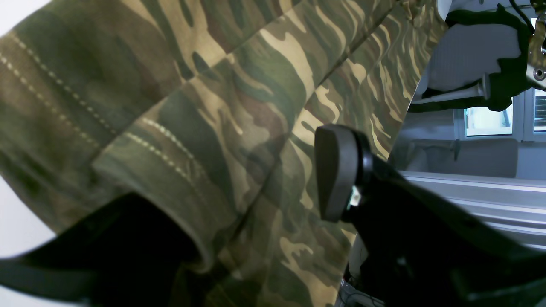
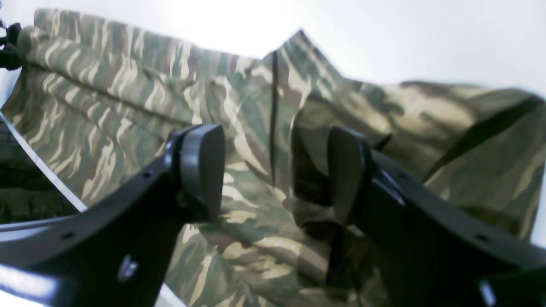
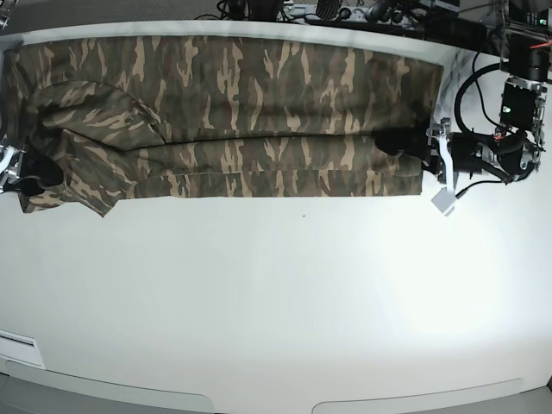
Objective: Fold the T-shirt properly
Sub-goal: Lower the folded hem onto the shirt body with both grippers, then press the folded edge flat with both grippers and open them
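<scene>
1. Left wrist: left pincer [image 1: 239, 187] jaws partly open, camouflage T-shirt [image 1: 239, 85] hem fold draped between them, nothing clamped.
2. Right wrist: right pincer [image 2: 275, 170] wide apart over bunched T-shirt [image 2: 264, 128], no grip.
3. Base: T-shirt [image 3: 233, 112] folded into long band across far tabletop [image 3: 276, 293]; pincers at opposite ends.

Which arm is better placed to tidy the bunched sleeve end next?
Probably the right. The right gripper hangs open over the T-shirt at its rumpled sleeve end, on the base view's left. The left gripper, also open, sits at the flat opposite end.
</scene>
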Robot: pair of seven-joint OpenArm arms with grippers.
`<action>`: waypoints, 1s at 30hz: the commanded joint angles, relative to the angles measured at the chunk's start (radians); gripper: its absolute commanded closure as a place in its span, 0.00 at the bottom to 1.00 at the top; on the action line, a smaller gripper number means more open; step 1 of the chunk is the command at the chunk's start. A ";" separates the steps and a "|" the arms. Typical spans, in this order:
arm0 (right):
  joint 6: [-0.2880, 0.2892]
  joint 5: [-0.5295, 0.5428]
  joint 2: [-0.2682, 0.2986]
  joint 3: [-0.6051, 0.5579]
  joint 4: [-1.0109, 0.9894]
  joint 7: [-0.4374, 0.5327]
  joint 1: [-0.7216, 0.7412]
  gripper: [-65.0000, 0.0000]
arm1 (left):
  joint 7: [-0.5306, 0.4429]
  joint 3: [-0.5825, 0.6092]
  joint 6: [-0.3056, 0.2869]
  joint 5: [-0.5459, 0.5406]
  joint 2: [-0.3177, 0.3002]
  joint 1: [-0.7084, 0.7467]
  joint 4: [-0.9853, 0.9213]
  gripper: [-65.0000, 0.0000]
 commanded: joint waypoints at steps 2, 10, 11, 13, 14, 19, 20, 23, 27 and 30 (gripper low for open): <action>0.001 0.028 0.026 0.012 0.013 0.022 0.030 0.38 | 0.021 -0.002 0.000 0.023 -0.017 -0.006 0.008 0.48; 0.001 0.028 -0.069 0.012 0.013 0.026 0.031 0.38 | -0.002 -0.002 -0.007 0.023 -0.016 -0.006 0.008 0.48; 0.001 0.028 -0.077 0.012 0.013 0.030 0.031 0.38 | -0.004 -0.002 -0.007 0.023 -0.016 -0.006 0.008 0.48; 0.001 0.028 -0.091 0.012 0.013 0.037 0.031 0.38 | -0.005 -0.002 -0.007 0.023 -0.016 -0.006 0.008 0.48; 0.001 0.027 -0.097 0.012 0.013 0.037 0.031 0.38 | -0.005 -0.002 -0.007 0.023 -0.016 -0.006 0.008 0.48; 0.001 -0.220 -0.137 0.011 0.013 0.144 0.031 0.38 | -0.005 -0.002 -0.007 0.023 -0.016 -0.006 0.008 0.48; 0.001 -0.277 -0.146 0.011 0.013 0.171 0.029 0.38 | -0.005 -0.002 -0.007 0.023 -0.016 -0.006 0.008 0.48; 0.001 -0.338 -0.158 0.010 0.013 0.207 0.028 0.38 | -0.010 -0.002 -0.007 0.023 -0.016 -0.006 0.008 0.48; 0.001 -0.334 -0.154 0.010 0.013 0.210 0.032 0.38 | -0.013 -0.002 -0.007 0.023 -0.016 -0.006 0.008 0.48; 0.001 -0.334 -0.156 0.010 0.013 0.211 0.031 0.38 | -0.013 -0.002 -0.007 0.023 -0.017 -0.006 0.008 0.48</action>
